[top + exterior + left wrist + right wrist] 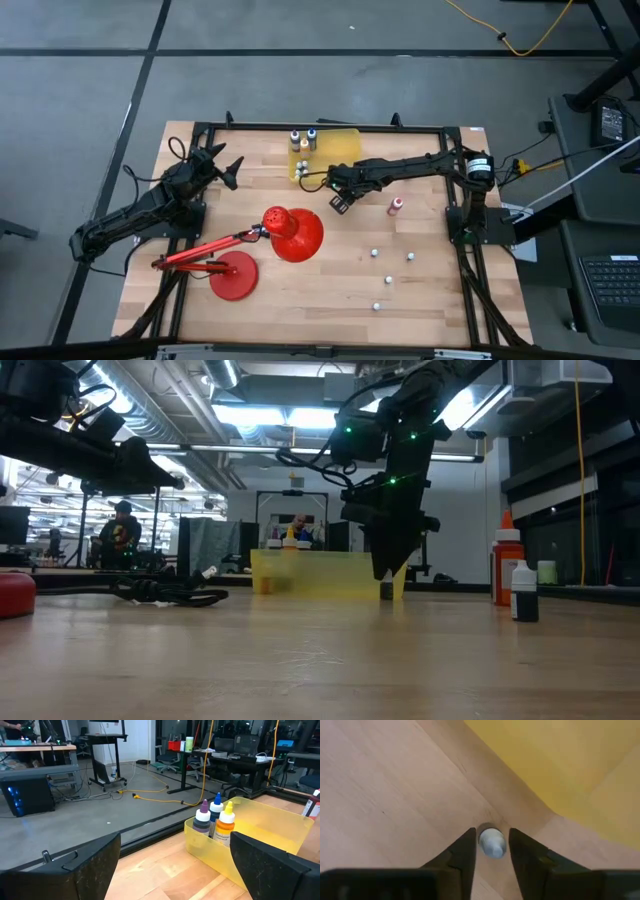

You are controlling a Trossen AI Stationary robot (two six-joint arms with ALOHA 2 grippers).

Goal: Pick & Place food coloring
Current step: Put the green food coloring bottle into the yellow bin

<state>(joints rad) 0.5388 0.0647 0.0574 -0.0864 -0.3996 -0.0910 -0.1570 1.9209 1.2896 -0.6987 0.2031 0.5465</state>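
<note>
A small dark food coloring bottle with a white cap (492, 842) stands on the table by the near side of the yellow bin (335, 150). My right gripper (340, 197) points down over it, closing on it (387, 590). Three bottles, dark, blue and orange (216, 817), stand upright in the bin's left end (303, 142). A red bottle (396, 205) and several tiny white-capped ones (389, 268) stand on the table to the right and nearer. My left gripper (172, 870) hovers open, high at the far left (228, 168), holding nothing. My right gripper has the dark bottle's body just under its white cap (492, 831), between the two fingers (465, 852), not yet pinched. The fingers come from above, pointing down. The bottle is upright with its bottom on the table (387, 597).
A red desk lamp lies on the near left of the table, shade (292, 233) in the middle and round base (232, 275) nearer. A black frame (460, 215) edges the tabletop. Bare wood lies between the lamp and the loose bottles. People sit in the room beyond (122, 525).
</note>
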